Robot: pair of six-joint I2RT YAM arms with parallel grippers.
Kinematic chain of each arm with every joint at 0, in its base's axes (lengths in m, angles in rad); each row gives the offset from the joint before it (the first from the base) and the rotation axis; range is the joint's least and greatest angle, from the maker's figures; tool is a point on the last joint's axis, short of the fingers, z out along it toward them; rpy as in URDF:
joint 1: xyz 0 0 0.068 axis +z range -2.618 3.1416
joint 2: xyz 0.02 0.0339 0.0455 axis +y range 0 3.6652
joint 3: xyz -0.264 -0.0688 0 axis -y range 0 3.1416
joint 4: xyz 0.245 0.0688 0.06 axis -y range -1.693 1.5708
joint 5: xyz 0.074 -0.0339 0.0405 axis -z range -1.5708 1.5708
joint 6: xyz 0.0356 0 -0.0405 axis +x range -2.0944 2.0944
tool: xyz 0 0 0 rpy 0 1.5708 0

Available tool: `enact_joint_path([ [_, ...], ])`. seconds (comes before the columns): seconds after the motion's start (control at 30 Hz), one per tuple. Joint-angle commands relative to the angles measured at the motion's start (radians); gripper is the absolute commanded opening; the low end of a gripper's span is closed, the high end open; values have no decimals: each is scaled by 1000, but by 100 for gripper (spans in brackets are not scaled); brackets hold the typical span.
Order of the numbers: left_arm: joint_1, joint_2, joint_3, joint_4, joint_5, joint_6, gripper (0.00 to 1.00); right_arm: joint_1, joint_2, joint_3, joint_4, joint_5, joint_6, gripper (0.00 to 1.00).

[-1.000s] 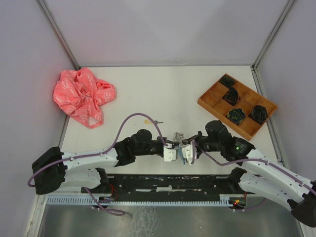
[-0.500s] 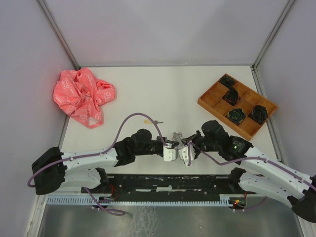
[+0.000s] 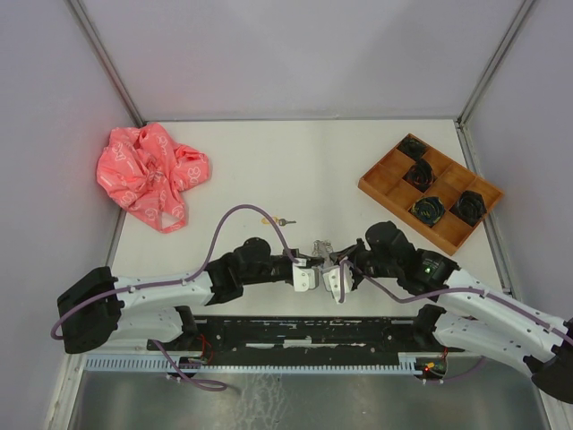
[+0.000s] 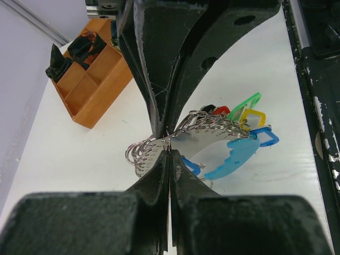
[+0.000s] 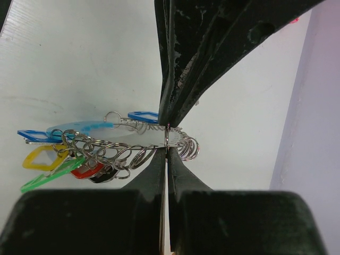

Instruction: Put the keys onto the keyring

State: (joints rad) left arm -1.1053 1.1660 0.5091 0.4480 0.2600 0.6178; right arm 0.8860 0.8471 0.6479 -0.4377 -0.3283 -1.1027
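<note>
From above, the right pincer [image 3: 335, 265] has stayed close to the left pincer [image 3: 311, 262] over the last second. The two now almost touch over the keyring [image 3: 322, 245], near the front middle of the desk [image 3: 295, 170]. I take this as settling a two-sided hold so that a coil can be pried open. A small loose key [image 3: 280, 220] lies apart on the desk, not yet threaded.

In the left wrist view, the left pincer [image 4: 169, 150] is fully closed on the keyring [image 4: 204, 130]. It pinches a thin, bright curved band hung with wire split rings and glossy plastic tags [image 4: 245, 104].

In the right wrist view, the right pincer [image 5: 167, 141] is likewise clamped tight on the keyring [image 5: 133, 149], whose tags [image 5: 40, 157] hang above the matte white desk.
</note>
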Motion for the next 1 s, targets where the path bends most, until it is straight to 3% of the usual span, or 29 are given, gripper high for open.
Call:
enact_joint_path([
  [0.0, -7, -25, -10, 134, 25, -36, 5, 16, -10, -19, 17, 2, 49, 1],
  [0.27, -7, -83, -65, 123, 17, -29, 28, 15, -24, -16, 21, 19, 72, 1],
  [0.37, -7, -89, -77, 123, 1, -28, 32, 16, -26, -14, 20, 19, 72, 1],
  [0.57, -4, -66, -83, 149, -22, -31, 33, 16, -27, -13, 14, 19, 73, 1],
  [0.97, 14, -12, -59, 162, -23, -33, 27, 16, -19, -8, 11, 9, 70, 1],
])
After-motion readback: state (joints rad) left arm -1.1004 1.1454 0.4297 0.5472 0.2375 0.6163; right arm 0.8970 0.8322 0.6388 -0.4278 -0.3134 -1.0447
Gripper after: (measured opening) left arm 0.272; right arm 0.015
